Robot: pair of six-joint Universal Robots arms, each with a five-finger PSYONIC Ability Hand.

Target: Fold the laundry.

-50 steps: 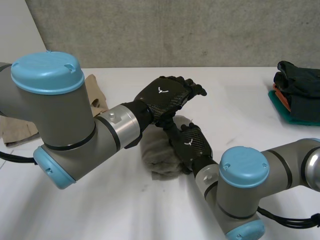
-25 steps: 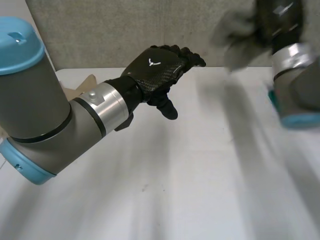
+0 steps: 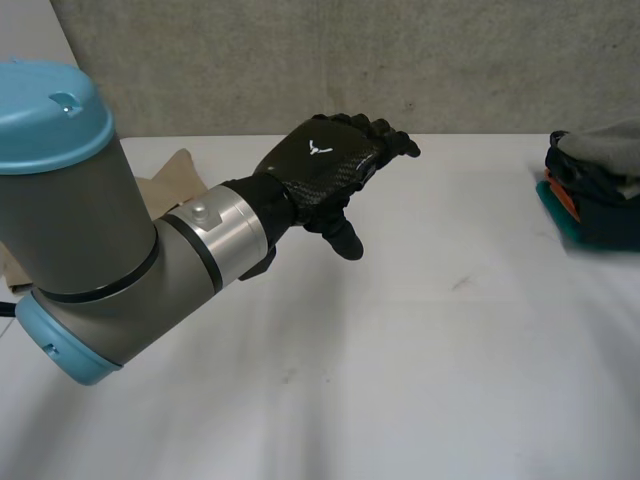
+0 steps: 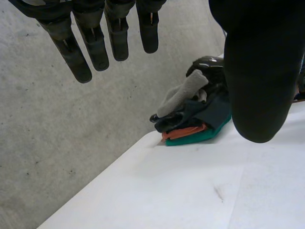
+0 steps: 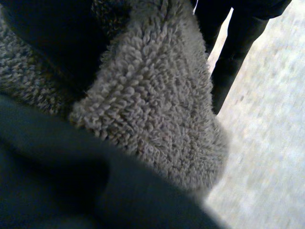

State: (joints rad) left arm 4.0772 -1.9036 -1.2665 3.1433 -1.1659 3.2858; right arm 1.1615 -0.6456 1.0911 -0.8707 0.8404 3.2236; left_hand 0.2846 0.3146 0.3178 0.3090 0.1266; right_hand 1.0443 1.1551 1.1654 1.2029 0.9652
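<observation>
A grey terry towel (image 5: 157, 100) is pinched in my right hand (image 5: 233, 33), thumb on one side and fingers on the other, just above a dark folded garment (image 5: 57, 186). In the left wrist view that towel (image 4: 183, 93) sticks out of the right hand (image 4: 209, 64) on top of the folded stack (image 4: 200, 129). From the head view the towel (image 3: 612, 138) rests on the stack (image 3: 595, 200) at the table's far right. My left hand (image 3: 325, 165) hovers open over the middle of the table, holding nothing, its fingers (image 4: 95, 43) slightly bent.
A crumpled beige cloth (image 3: 170, 178) lies at the left behind my left arm. The stack has dark pieces over an orange and a teal one. A grey concrete wall (image 3: 350, 60) runs along the back edge of the white table (image 3: 430, 330).
My right hand closed on the grey towel in the middle of the table, lifted it and swung it to the stack at the far right. The left hand stayed open, hovering.
</observation>
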